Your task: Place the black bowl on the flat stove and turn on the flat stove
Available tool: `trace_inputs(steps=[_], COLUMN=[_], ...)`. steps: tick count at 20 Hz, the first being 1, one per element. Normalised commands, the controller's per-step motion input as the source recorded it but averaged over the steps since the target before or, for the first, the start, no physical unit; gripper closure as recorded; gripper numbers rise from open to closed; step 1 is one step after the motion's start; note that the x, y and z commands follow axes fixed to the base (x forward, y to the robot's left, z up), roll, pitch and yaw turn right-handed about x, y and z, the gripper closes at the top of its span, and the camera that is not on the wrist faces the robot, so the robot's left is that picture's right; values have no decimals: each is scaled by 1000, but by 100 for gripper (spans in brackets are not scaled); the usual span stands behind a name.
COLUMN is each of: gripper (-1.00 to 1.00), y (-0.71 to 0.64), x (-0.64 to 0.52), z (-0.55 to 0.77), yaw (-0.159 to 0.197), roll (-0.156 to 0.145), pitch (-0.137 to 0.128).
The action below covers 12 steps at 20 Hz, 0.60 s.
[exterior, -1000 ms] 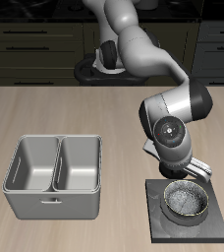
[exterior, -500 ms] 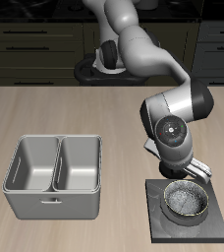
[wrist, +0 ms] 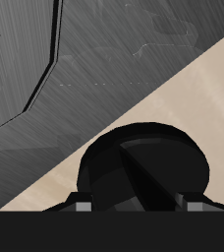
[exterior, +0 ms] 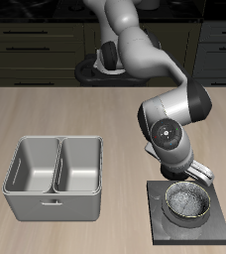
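We observed black bowl (exterior: 188, 203) upright, mouth up, centred on flat stove (exterior: 161, 230). Knob (wrist: 143, 165) beside claw (exterior: 187, 175); claw state indeterminate. Worktop (exterior: 46, 114) otherwise bore metal basin (exterior: 54, 176).

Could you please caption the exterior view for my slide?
Black bowl sits on the flat stove; the arm's gripper hovers at the stove's rear edge.

Arm bent low, pincer (exterior: 184, 177) downward
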Motion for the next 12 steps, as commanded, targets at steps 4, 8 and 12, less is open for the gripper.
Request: trace_inputs(steps=[4,8,12], gripper=[100,100,100], y=[95,79,-118], x=[-7,143,125], z=[39,250,88], yaw=[-344,-296,-475], roll=[21,100,39], pitch=[-42,-78,17])
